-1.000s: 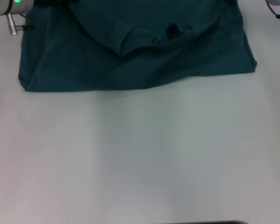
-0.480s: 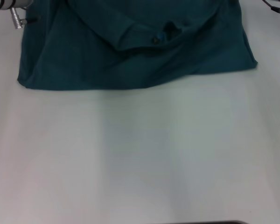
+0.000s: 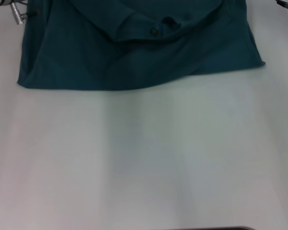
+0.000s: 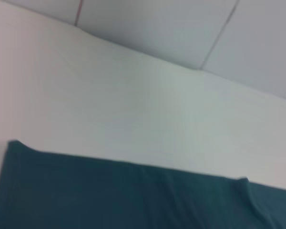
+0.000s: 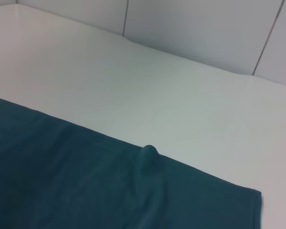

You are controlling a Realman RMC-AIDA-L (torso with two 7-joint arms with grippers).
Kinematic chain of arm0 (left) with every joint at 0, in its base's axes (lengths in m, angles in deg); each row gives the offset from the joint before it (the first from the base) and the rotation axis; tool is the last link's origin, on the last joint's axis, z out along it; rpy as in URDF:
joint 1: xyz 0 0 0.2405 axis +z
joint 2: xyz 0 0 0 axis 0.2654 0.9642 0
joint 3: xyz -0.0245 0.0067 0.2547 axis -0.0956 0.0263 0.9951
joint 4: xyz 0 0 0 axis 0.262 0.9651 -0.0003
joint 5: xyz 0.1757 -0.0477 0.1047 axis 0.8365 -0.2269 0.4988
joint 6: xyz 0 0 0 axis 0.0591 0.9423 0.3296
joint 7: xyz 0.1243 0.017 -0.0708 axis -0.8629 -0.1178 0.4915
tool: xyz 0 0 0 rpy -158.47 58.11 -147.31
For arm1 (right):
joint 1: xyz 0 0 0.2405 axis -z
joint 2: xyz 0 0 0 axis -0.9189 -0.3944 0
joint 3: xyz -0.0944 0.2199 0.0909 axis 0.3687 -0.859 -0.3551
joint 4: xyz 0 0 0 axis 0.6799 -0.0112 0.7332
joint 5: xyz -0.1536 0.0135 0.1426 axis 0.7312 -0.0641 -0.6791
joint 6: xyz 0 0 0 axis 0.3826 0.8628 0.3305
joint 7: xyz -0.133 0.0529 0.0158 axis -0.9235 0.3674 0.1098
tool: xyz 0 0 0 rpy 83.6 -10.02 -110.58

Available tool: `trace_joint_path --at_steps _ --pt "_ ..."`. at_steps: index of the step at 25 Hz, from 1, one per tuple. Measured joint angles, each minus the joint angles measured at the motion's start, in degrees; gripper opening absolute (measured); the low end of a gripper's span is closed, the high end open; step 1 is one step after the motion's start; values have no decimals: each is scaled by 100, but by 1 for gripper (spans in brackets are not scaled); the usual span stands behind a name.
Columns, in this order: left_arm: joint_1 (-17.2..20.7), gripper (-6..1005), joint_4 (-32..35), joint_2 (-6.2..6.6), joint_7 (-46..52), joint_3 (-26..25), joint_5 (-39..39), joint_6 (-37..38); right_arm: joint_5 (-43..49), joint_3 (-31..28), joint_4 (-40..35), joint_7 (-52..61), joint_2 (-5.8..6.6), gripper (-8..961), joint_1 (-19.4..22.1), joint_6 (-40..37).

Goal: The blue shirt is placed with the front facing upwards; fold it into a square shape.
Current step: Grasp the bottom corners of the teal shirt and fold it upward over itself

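Head view: one blue shirt [image 3: 134, 52] lies on a white table [image 3: 144, 158], filling the far part of the scene and running out of sight past the far edge. It is the only garment visible. Two arms show only as slivers — a piece of the left arm [image 3: 12, 9] at the far left corner, with a silver connector stub just beside the cloth, and a small piece of the right arm [image 3: 287, 5] at the far right corner. Neither gripper's fingers appear in any view, so I cannot tell whether either hand is open, closed or holding the fabric.

The shirt's visible shape is wider than it is deep, its long axis running left to right. Its near edge is a fairly straight line across the table, ending in a corner at the left and another at the right. The round neckline [image 3: 153, 29] sits in the middle, curving toward the robot, with a small dark button on it.

The cloth is a dark teal-blue, softly creased, with a folded layer bunched around the collar. Both wrist views show one straight edge of the same fabric lying flat on the white table, each with a small raised pucker along that edge, and a pale tiled wall [image 5: 205, 28] beyond.
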Motion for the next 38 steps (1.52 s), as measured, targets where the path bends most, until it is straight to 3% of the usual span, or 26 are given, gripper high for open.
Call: trace_joint_path --at_steps 7,29,38 --pt "109 16 -179 -74 228 152 251 -105 0 32 62 -62 -8 23 -7 96" --pt "237 17 -254 -32 202 210 391 -288 0 87 117 -216 -4 25 -38 271" --pt "66 27 158 -51 -231 709 394 -316 0 782 479 -378 -24 51 -36 933"
